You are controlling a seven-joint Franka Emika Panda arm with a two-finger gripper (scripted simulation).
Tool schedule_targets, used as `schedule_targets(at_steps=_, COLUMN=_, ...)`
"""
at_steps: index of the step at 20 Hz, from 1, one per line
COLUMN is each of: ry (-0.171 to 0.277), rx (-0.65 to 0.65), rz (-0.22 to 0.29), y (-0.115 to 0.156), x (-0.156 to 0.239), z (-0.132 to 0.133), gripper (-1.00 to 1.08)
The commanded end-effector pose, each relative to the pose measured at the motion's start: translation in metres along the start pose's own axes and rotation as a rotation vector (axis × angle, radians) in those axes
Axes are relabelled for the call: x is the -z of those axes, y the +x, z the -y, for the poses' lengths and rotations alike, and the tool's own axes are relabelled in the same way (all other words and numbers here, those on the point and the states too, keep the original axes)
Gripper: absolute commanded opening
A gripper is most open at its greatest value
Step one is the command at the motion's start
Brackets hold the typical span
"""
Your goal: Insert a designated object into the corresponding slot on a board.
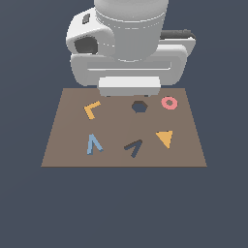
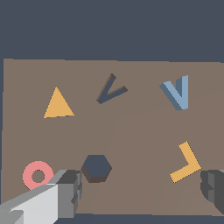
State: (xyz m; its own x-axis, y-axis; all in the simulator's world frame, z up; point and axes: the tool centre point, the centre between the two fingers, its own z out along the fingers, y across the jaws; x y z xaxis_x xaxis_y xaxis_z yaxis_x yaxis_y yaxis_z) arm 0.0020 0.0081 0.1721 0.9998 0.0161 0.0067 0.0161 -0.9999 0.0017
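Observation:
The light-blue V-shaped piece (image 1: 94, 144) lies flat on the brown board (image 1: 116, 126), near its front edge on the exterior view's left. The dark V-shaped slot (image 1: 133, 147) is just to the piece's right, apart from it. In the wrist view the blue piece (image 2: 176, 92) and the slot (image 2: 111, 89) lie side by side on the board (image 2: 140, 131). My gripper (image 2: 142, 188) is open and empty, its fingers (image 2: 70, 190) wide apart above the board's far side, near the hexagonal recess. In the exterior view the arm's body (image 1: 128, 53) hides the fingers.
An orange L-shaped piece (image 1: 91, 110) (image 2: 186, 162), a dark hexagonal recess (image 1: 140, 106) (image 2: 96, 167), a pink ring (image 1: 169, 102) (image 2: 37, 174) and an orange triangle (image 1: 165, 138) (image 2: 57, 105) are on the board. Dark floor surrounds the board.

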Motion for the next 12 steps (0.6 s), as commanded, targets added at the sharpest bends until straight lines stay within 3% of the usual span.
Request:
schedule_targets(at_steps=1, ry=0.000, rx=0.000, rz=0.000, y=0.000, x=0.000, z=0.000, gripper=1.00)
schedule_targets(at_steps=12, ry=0.000, rx=0.049, rz=0.001, y=0.010, x=-0.020, z=-0.018, gripper=1.00)
